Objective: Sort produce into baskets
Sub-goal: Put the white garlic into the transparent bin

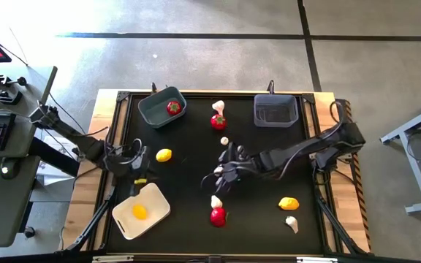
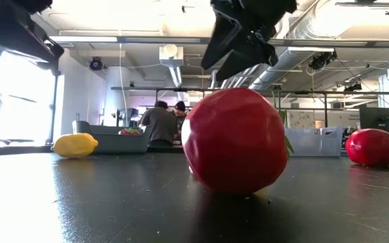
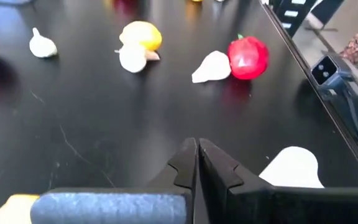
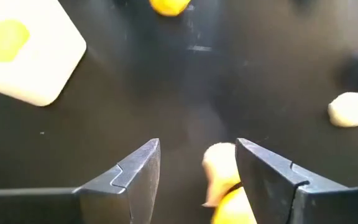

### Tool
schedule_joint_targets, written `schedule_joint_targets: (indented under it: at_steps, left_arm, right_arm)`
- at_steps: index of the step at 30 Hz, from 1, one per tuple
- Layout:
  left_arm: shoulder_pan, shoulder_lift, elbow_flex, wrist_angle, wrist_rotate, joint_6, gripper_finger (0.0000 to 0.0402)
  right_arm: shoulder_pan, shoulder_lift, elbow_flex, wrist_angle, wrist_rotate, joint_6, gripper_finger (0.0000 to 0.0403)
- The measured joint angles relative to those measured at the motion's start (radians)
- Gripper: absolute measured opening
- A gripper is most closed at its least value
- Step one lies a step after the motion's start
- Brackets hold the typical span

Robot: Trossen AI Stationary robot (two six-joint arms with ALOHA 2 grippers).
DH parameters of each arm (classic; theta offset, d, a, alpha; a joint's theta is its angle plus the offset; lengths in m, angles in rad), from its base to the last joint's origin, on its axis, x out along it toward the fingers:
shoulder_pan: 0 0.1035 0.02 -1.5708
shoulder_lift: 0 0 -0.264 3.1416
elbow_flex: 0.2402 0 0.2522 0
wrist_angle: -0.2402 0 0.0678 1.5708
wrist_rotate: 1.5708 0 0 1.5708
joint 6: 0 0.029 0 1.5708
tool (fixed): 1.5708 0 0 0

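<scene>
My right gripper [image 1: 221, 179] is open and hovers over the middle of the table, well above it in the low view [image 2: 248, 34]. Below its fingers [image 4: 197, 163] lie a whitish garlic bulb [image 4: 219, 163] and a lemon [image 4: 232, 208], side by side and untouched; the left wrist view shows them too [image 3: 135, 46]. My left gripper [image 1: 139, 174] is shut and empty by the far edge of the cream tray [image 1: 152, 219], which holds one lemon [image 1: 139, 212]. The grey-blue bin [image 1: 156, 113] holds a red piece [image 1: 173, 107]. The dark rectangular bin [image 1: 275, 111] stands far right.
Loose on the table: a lemon [image 1: 164, 155], a garlic [image 1: 218, 106] and red piece [image 1: 218, 121] at the far middle, a garlic [image 1: 224, 140], a garlic [image 1: 215, 201] and red piece [image 1: 218, 216] near the front, a lemon [image 1: 289, 203] and garlic [image 1: 291, 223] at the front right.
</scene>
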Motion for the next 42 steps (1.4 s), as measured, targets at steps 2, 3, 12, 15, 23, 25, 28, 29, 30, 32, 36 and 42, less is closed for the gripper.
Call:
schedule_joint_targets:
  at_steps: [2,3,12,15,23,25,28,29,30,32,36,42]
  left_arm:
    - [0.028,-0.019,-0.032,0.048,0.015,0.037,0.0002]
    - [0.043,-0.026,-0.047,0.076,0.027,0.054,0.0002]
    - [0.198,-0.046,-0.146,0.278,0.120,0.198,0.0000]
    - [0.254,-0.046,-0.146,0.297,0.124,0.223,0.0000]
    - [0.407,-0.045,-0.146,0.286,0.175,0.269,0.0000]
    - [0.434,-0.040,-0.146,0.274,0.176,0.268,0.0000]
    - [0.460,-0.036,-0.146,0.261,0.160,0.269,0.0000]
    - [0.465,-0.034,-0.146,0.259,0.150,0.270,0.0000]
    - [0.469,-0.034,-0.146,0.253,0.136,0.269,0.0000]
    - [0.475,-0.032,-0.146,0.250,0.124,0.258,0.0000]
    - [0.475,-0.032,-0.146,0.255,0.123,0.251,0.0000]
    - [0.475,-0.032,-0.146,0.255,0.122,0.251,0.0000]
  right_arm:
    - [0.011,0.050,0.064,-0.069,-0.021,0.063,0.0198]
    - [0.017,0.078,0.097,-0.106,-0.033,0.088,0.0199]
    - [0.038,0.323,0.403,-0.367,-0.220,0.278,0.0266]
    - [0.036,0.391,0.488,-0.454,-0.268,0.303,0.0286]
    - [0.036,0.515,0.665,-0.602,-0.379,0.297,0.0296]
    - [0.036,0.525,0.674,-0.627,-0.416,0.297,0.0296]
    - [0.039,0.529,0.674,-0.624,-0.445,0.295,0.0296]
    - [0.041,0.529,0.674,-0.621,-0.446,0.295,0.0296]
    - [0.042,0.529,0.674,-0.615,-0.447,0.295,0.0296]
    - [0.044,0.529,0.674,-0.608,-0.454,0.294,0.0296]
    - [0.044,0.529,0.664,-0.573,-0.464,0.280,0.0296]
    - [0.041,0.541,0.659,-0.566,-0.472,0.263,0.0296]
